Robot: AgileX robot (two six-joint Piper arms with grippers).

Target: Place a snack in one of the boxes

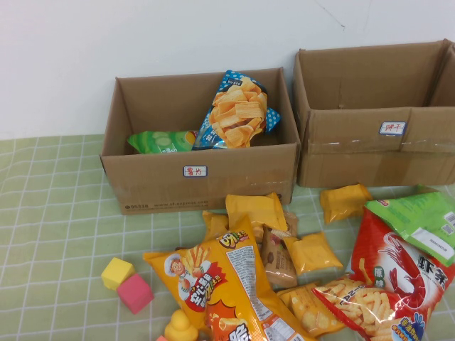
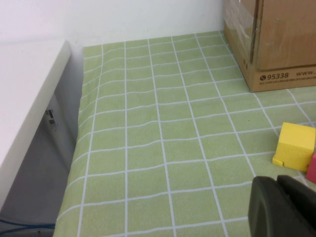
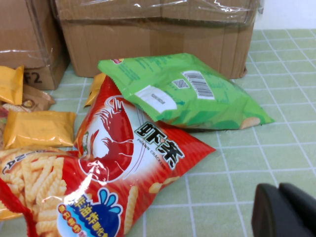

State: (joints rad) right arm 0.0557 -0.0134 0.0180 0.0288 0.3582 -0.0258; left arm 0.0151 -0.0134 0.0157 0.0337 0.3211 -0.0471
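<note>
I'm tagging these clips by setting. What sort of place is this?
Probably a lab sorting bench: a checked green cloth, labelled boxes against a bare wall, loose snacks. Left gripper and right gripper hang shut.

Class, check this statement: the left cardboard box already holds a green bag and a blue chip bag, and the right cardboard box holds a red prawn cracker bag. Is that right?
Not quite. The left cardboard box does hold the green bag and the blue chip bag, but the red prawn cracker bag lies on the table in front of the right cardboard box, as the high view shows.
</note>
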